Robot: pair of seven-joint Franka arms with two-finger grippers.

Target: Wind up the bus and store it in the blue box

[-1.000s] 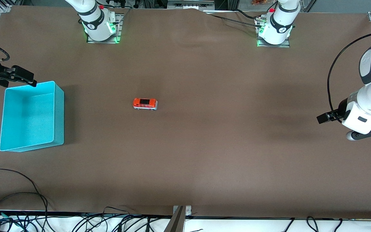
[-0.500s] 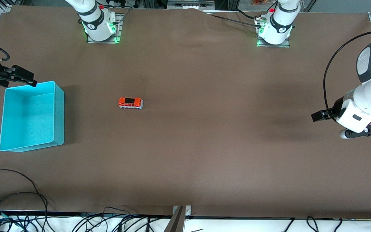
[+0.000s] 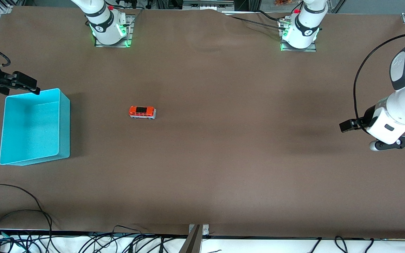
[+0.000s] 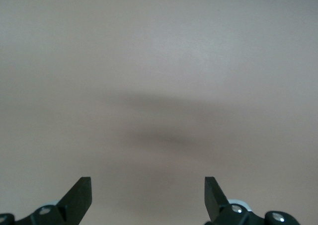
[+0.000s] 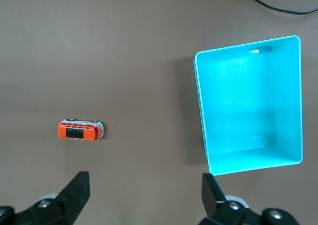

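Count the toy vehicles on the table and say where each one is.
1: the bus stands alone on the table, beside the blue box, toward the right arm's end. None seems hidden.

Both arms hang high at their own table ends — left gripper (image 4: 148, 197) and right gripper (image 5: 145, 192) spread wide (holding nothing).

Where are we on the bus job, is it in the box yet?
Not yet. The bus sits on the table, apart from the blue box, which holds nothing. Nothing is in hand: the right claw hangs open, high over both, and the left claw is open over bare table at its own end. Picking it up and storing remain; winding can't be judged.
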